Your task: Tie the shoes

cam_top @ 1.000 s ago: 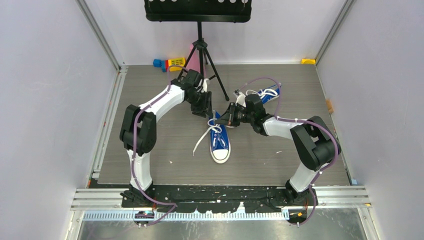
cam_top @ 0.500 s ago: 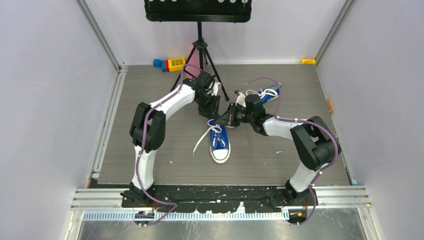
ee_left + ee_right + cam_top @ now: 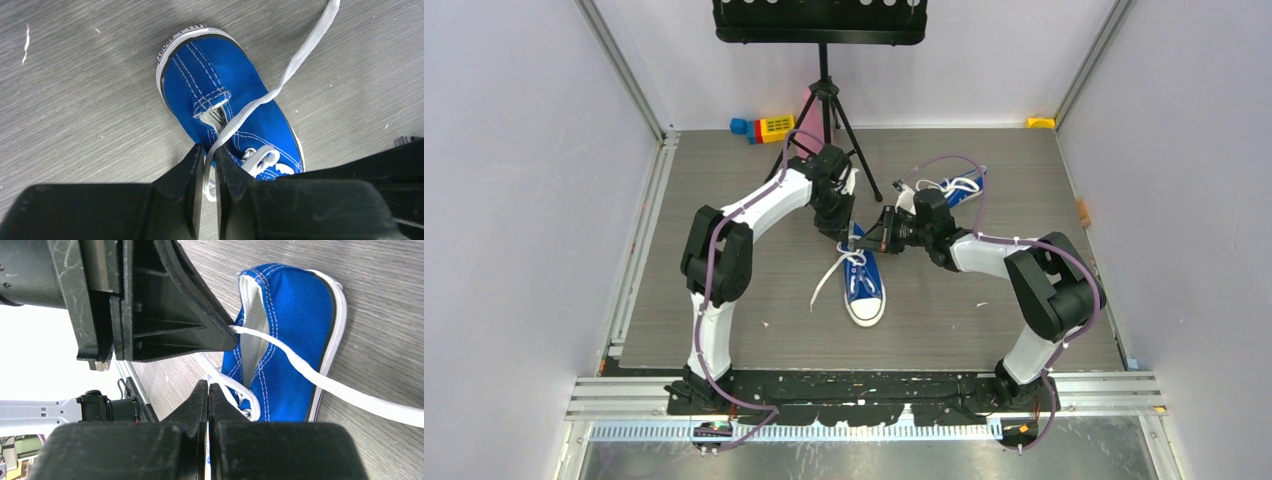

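Observation:
One blue shoe [image 3: 865, 290] lies mid-table, toe toward the arms, also in the left wrist view [image 3: 210, 75] and the right wrist view [image 3: 295, 305]. Its white lace [image 3: 295, 67] runs down between the fingers of my left gripper [image 3: 210, 155], which is nearly shut around it above the shoe's opening [image 3: 848, 236]. My right gripper [image 3: 208, 385] is shut beside the shoe's throat [image 3: 871, 241], and a lace strand [image 3: 235, 390] meets its tips. The other lace end [image 3: 826, 282] trails left over the table. The second shoe [image 3: 957, 188] lies behind the right arm.
A black tripod stand [image 3: 824, 100] rises at the back centre. Coloured toy blocks [image 3: 764, 127] lie at the back left, a yellow piece [image 3: 1041, 122] at the back right corner. The left gripper's body [image 3: 170, 305] fills the upper left of the right wrist view.
My left gripper moved slightly down over the shoe's opening, and its jaws nearly closed around the lace. The right arm stayed put.

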